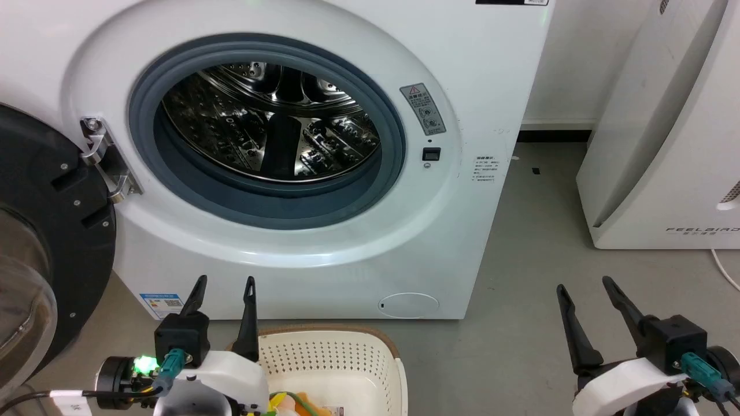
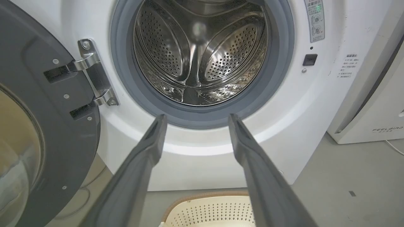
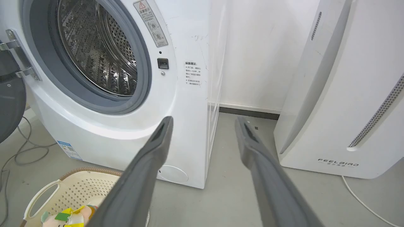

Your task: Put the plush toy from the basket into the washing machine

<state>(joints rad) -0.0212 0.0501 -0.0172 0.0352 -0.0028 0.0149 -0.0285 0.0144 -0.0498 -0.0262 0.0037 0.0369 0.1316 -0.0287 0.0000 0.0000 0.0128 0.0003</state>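
Smooth grey floor (image 1: 532, 242) carries a large white front-loading washing machine (image 1: 497, 86) w/ round grey-gasket opening. Cream-white perforated plastic basket (image 1: 335, 358) w/ brown rim sits just in front of the machine. Tall white FEELBIRD appliance (image 1: 665, 144) and thin white cable (image 1: 725, 268) are to the machine's right, loose grey cables (image 3: 19, 154) to its left.

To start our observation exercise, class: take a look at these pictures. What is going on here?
A two-armed robot faces the washing machine. Its door is swung open to the left, and no toy is visible in the steel drum. The basket sits just in front, with the plush toy lying in it. The left tool and right tool are open and hold nothing, so the toy is not yet picked up.
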